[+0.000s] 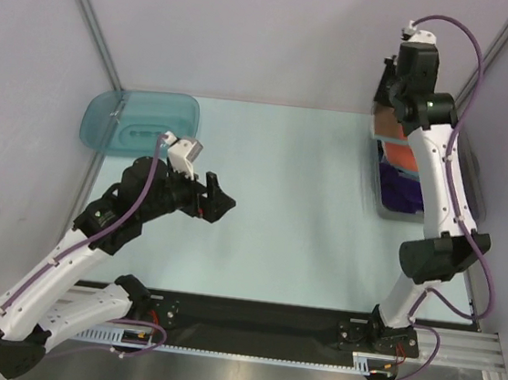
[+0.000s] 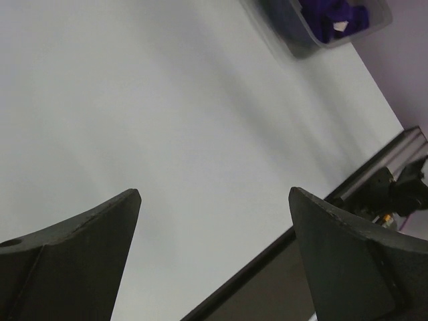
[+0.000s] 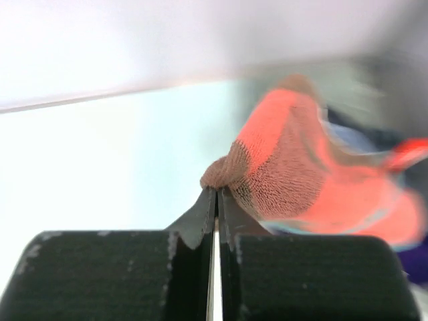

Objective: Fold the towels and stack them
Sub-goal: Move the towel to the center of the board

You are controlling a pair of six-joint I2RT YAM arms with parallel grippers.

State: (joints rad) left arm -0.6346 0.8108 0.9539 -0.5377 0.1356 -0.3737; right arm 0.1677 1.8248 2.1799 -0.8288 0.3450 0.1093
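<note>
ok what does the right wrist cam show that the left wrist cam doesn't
Only the right wrist view: the right gripper shut on a pinched fold of the orange towel.
Only the left wrist view: the left gripper open with nothing between its fingers, and the metal rail at the table's edge.
Both: the pale table and the purple towel, just a blurred sliver in the right wrist view.
</note>
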